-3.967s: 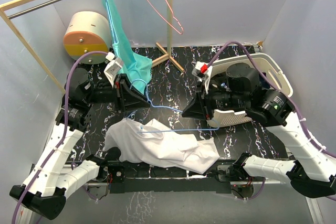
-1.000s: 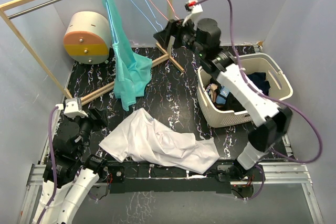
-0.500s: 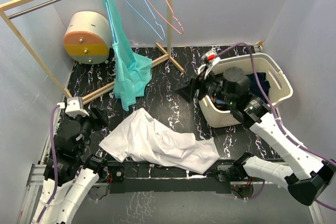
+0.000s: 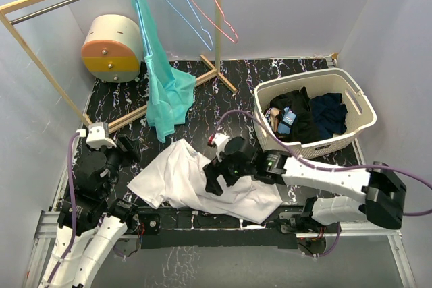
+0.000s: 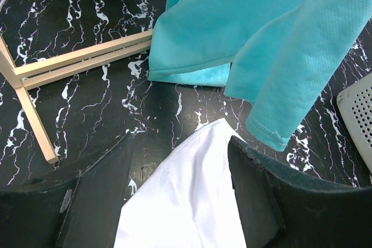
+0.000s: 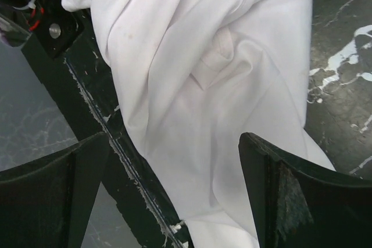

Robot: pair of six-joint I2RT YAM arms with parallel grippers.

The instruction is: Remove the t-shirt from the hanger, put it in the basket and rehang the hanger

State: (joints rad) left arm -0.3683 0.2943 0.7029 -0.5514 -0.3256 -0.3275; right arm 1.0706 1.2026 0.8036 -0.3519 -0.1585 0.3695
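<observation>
The white t-shirt (image 4: 196, 183) lies crumpled on the black marbled table, free of any hanger; it also shows as white t-shirt (image 5: 186, 207) and white t-shirt (image 6: 203, 79) in the wrist views. A bare blue hanger (image 4: 208, 46) hangs on the rail at the back. My right gripper (image 4: 214, 179) hovers low over the shirt's middle, and the right gripper (image 6: 174, 143) is open with only cloth beneath it. My left gripper (image 4: 128, 148) stays back at the shirt's left end; the left gripper (image 5: 179, 155) is open and holds nothing.
A teal shirt (image 4: 165, 92) hangs from the rail, its hem reaching the table. A pink hanger (image 4: 228, 30) hangs beside the blue one. A cream laundry basket (image 4: 364, 109) of dark clothes stands at right. A cream and orange drum (image 4: 111, 45) and wooden rack base (image 4: 135, 118) are at left.
My right arm swung down from the rail, past the basket, to low over the white t-shirt, and its jaws opened wider. The left arm moved down and back to the left.
</observation>
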